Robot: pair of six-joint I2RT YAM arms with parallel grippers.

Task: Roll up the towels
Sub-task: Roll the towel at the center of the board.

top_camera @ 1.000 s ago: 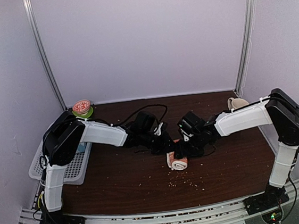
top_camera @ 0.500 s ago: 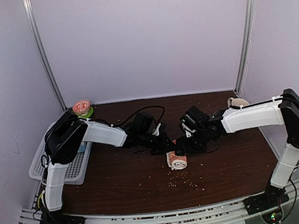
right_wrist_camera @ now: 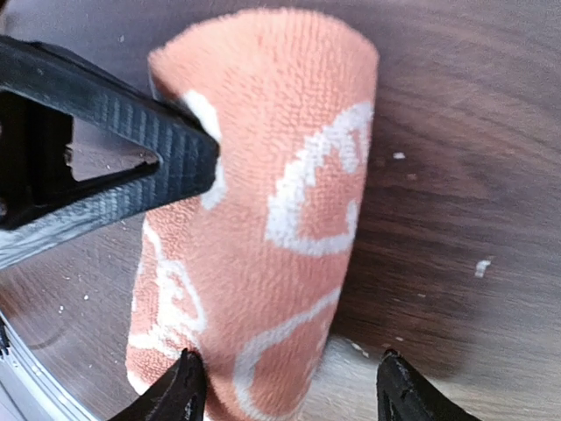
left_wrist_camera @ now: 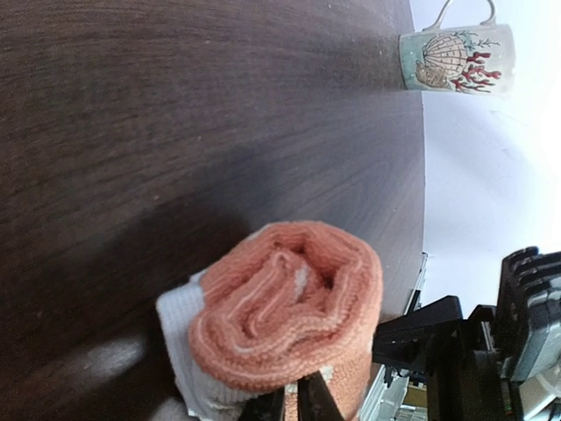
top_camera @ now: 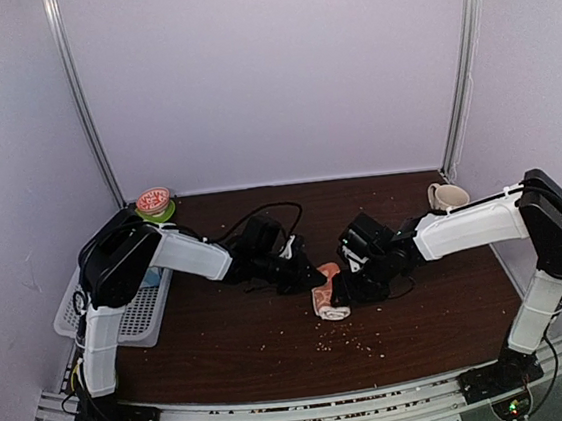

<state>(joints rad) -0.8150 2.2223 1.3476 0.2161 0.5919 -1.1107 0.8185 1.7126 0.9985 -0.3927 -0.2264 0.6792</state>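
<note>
Rolled towel [right_wrist_camera: 263, 219] sits within the part-open right tool [right_wrist_camera: 289, 390]; left tool [left_wrist_camera: 294, 405] touches it, opening unclear.

One towel [top_camera: 331, 301] lies rolled into a short, tight cylinder on its side near the middle of the worktop [top_camera: 225, 347], its axis running roughly from the far edge toward the near edge. It is peach terry with curved white lines (a pale strip shows at one end). Its end face shows a snug spiral of layers.

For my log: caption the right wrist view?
Rolled orange towel on the dark table, left gripper against its side, right gripper open at its near end.
</note>
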